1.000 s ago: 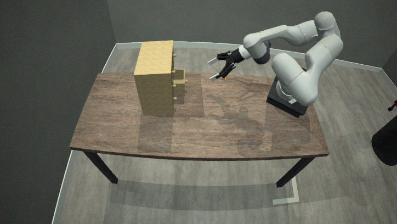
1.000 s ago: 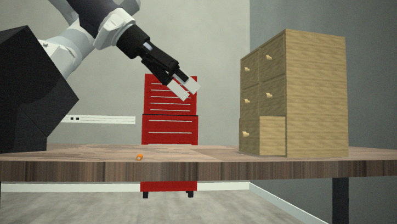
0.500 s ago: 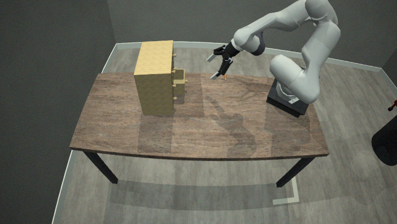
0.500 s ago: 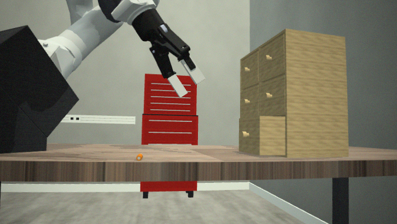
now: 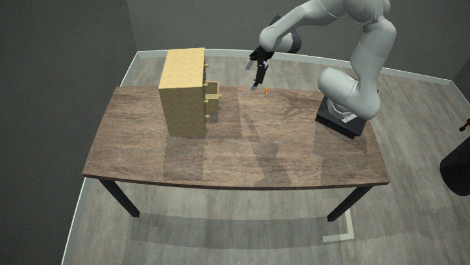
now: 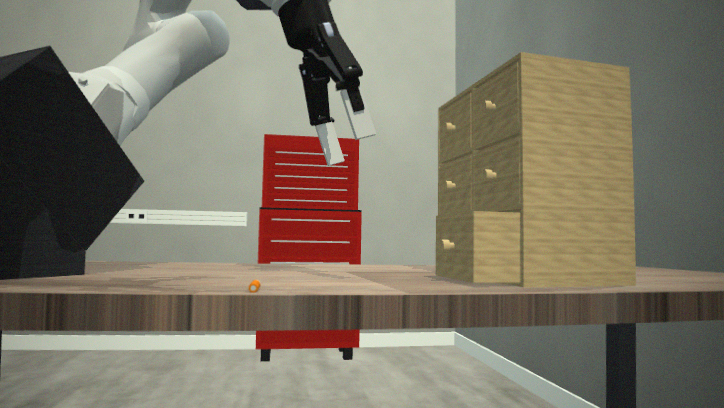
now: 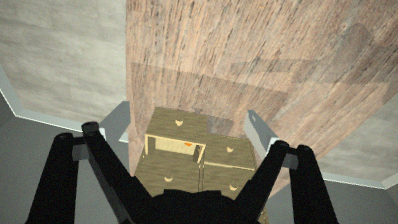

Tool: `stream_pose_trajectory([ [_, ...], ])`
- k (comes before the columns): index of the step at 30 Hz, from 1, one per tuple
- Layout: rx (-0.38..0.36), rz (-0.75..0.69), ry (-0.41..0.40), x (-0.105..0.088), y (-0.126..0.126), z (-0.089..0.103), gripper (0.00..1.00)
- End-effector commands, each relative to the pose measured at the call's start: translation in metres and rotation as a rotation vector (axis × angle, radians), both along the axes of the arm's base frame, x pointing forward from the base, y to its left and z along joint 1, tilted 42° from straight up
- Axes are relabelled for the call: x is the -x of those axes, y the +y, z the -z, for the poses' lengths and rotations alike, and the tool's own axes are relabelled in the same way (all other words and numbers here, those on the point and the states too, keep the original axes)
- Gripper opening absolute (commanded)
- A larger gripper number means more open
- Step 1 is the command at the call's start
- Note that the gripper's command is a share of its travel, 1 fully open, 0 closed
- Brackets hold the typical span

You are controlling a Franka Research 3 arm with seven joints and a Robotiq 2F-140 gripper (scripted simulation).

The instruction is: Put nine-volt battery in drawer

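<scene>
Gripper point(image 5: 250, 76) point(image 6: 349, 147) point(image 7: 189, 115) wide, nothing held; open bottom-right drawer point(image 5: 213, 104) point(image 6: 496, 248) point(image 7: 165, 122) toward 8 o'clock from above, orange bit point(image 7: 188, 144) inside, probably battery

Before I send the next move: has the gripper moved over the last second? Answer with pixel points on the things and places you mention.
Yes. Against the red cabinet point(image 6: 310, 230) in the exterior view, the body of the gripper point(image 5: 250, 78) point(image 6: 350, 150) point(image 7: 188, 111) shifted up and right, now pointing more steeply down.
</scene>
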State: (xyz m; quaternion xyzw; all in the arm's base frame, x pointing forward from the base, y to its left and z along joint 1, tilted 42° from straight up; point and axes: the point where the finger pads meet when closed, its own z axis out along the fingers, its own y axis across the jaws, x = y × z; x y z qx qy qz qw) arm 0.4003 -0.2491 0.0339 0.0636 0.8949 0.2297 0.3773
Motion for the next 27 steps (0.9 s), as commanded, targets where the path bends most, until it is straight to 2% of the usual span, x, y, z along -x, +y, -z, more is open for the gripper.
stream_pose_trajectory([
  [1, -0.105, -0.009, 0.076, 0.0012, 0.0137, -0.0033, 1.00],
  [19, -0.098, -0.101, 0.231, 0.0049, 0.0097, -0.0091, 1.00],
  [27, -0.095, -0.123, 0.268, 0.0058, 0.0087, -0.0109, 1.00],
])
